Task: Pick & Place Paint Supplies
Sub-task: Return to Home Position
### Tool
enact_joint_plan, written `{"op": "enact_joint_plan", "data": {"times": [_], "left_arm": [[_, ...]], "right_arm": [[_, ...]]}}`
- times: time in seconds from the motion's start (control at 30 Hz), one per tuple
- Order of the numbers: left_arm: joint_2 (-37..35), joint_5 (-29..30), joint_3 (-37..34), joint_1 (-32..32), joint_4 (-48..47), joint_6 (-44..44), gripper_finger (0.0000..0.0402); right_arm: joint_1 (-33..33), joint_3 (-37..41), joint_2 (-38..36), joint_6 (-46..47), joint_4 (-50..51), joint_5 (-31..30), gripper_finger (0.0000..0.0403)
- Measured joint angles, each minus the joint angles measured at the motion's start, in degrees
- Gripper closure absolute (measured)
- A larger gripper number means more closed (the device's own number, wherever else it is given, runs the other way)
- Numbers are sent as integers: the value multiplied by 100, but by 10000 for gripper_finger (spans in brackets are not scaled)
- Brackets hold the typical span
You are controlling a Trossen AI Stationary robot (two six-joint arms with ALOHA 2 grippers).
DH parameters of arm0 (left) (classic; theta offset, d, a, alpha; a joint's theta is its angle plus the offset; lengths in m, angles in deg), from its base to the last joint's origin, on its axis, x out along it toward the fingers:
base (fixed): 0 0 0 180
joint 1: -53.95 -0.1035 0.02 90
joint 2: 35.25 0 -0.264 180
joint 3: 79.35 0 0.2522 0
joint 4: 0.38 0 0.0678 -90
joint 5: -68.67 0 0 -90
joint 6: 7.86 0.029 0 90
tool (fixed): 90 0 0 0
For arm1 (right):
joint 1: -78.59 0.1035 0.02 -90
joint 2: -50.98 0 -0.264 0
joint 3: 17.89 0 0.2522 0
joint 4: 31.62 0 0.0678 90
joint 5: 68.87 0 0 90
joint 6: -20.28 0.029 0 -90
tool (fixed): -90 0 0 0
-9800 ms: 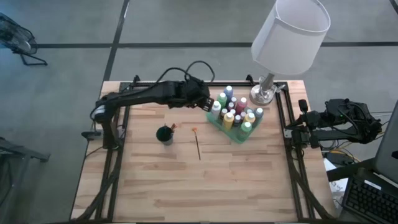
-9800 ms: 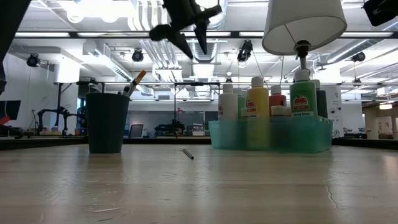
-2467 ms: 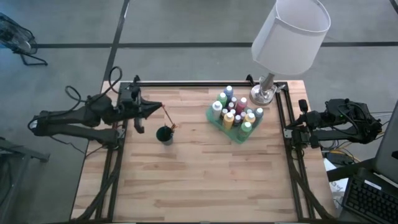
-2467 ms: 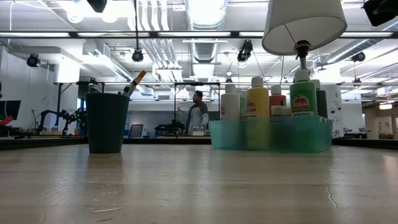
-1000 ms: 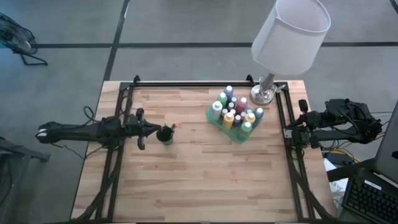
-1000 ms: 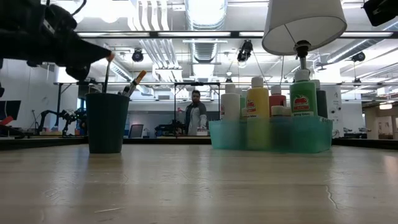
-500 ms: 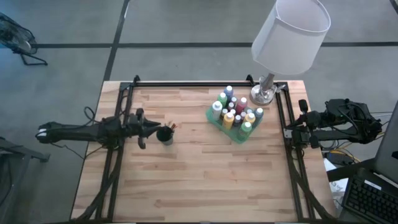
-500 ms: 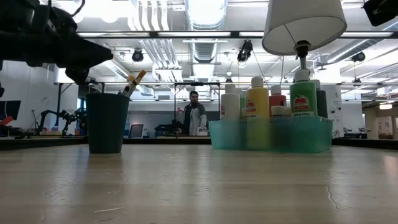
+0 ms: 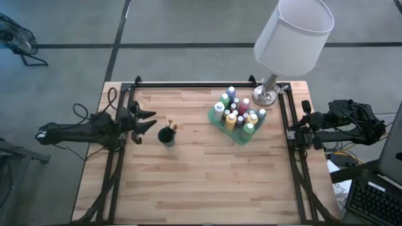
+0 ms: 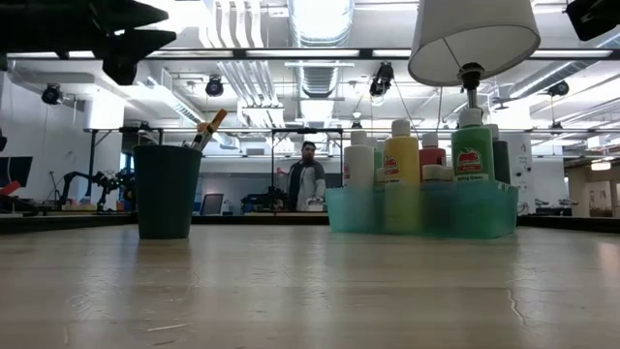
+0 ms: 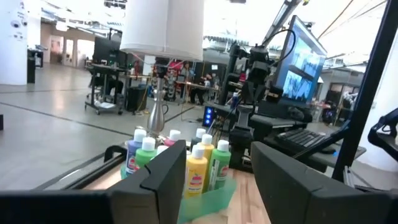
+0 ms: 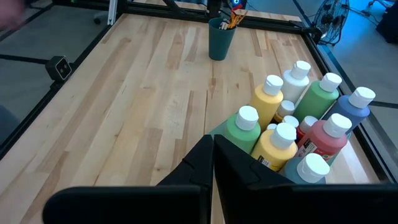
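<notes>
L claw (image 9: 151, 120) open, empty, near cup (image 9: 166, 135); R claw (image 12: 212, 142) closed; bottles (image 9: 231, 119): labels unreadable.

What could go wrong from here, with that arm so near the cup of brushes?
The left hand, open, hangs close beside the dark green cup; a low swing might clip the brush handles leaning over its rim and tip the cup. The paint bottles stand crowded in the green tray, so a knock could topple several. The right hand waits over the table's right rail.
</notes>
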Motion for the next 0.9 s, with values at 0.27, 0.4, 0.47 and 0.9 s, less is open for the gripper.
{"op": "enact_joint_plan", "data": {"times": [0.27,0.4,0.47,0.9], "left_arm": [[-10,43,-34,2,-36,119,214],[-11,-266,-42,9,12,-693,213],[-6,-238,-42,7,42,-952,213],[-1162,-853,-285,7,-1199,560,213]], "right_arm": [[1,0,0,0,2,1,394],[-1,0,0,0,0,0,394],[2,0,0,0,0,1,394],[-1,2,0,0,2,1,394]]}}
